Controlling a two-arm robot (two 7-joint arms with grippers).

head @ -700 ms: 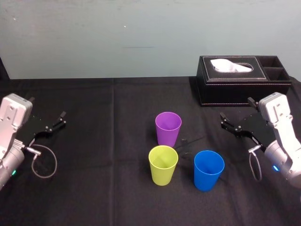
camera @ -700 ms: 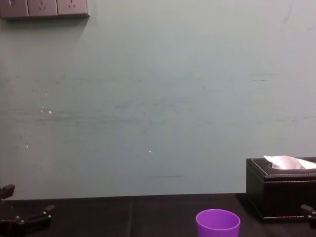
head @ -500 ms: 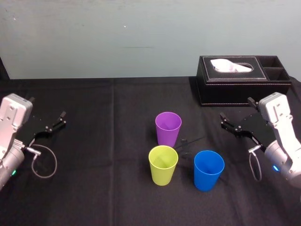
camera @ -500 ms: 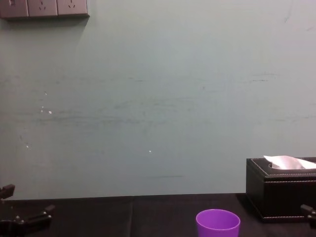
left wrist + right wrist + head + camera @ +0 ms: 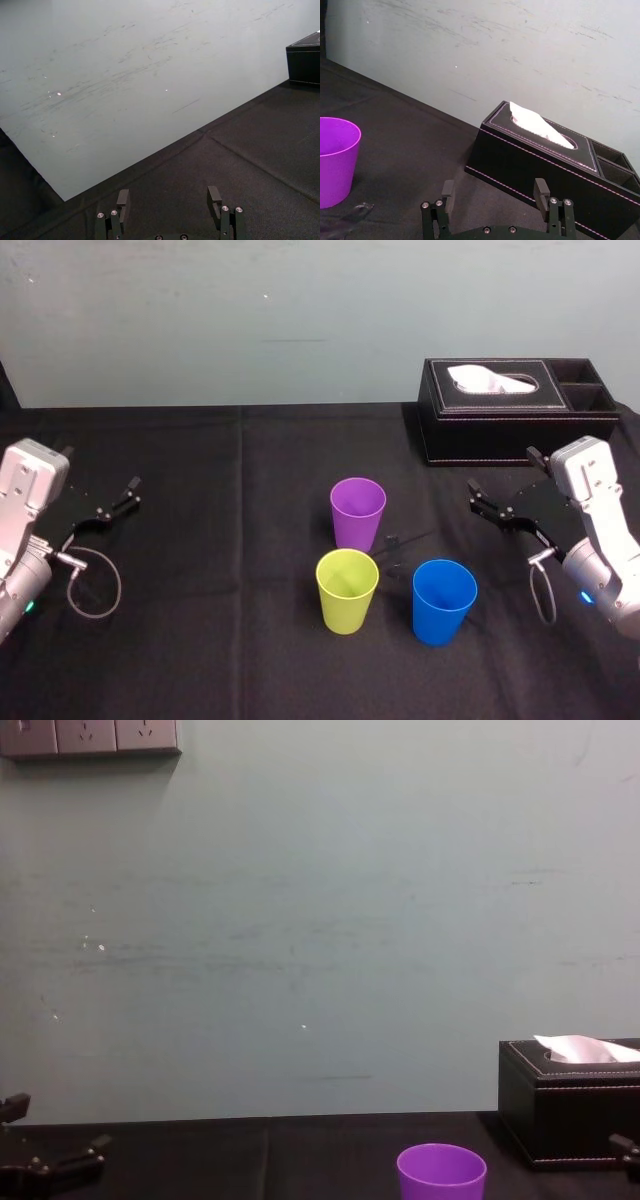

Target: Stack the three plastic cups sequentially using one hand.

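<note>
Three plastic cups stand upright and apart on the black table. The purple cup (image 5: 357, 512) (image 5: 335, 160) (image 5: 441, 1172) is farthest back. In front of it stands the yellow-green cup (image 5: 347, 590), and the blue cup (image 5: 444, 601) is to that one's right. My right gripper (image 5: 502, 472) (image 5: 494, 187) hovers open and empty to the right of the cups, above and behind the blue one. At the table's left side my left gripper (image 5: 100, 468) (image 5: 168, 196) is open and empty, far from the cups.
A black tissue box (image 5: 515, 410) (image 5: 540, 150) (image 5: 565, 1110) sits at the back right, just behind my right gripper. A small clear scrap (image 5: 390, 540) lies beside the purple cup. The black cloth reaches back to a pale green wall (image 5: 320, 920).
</note>
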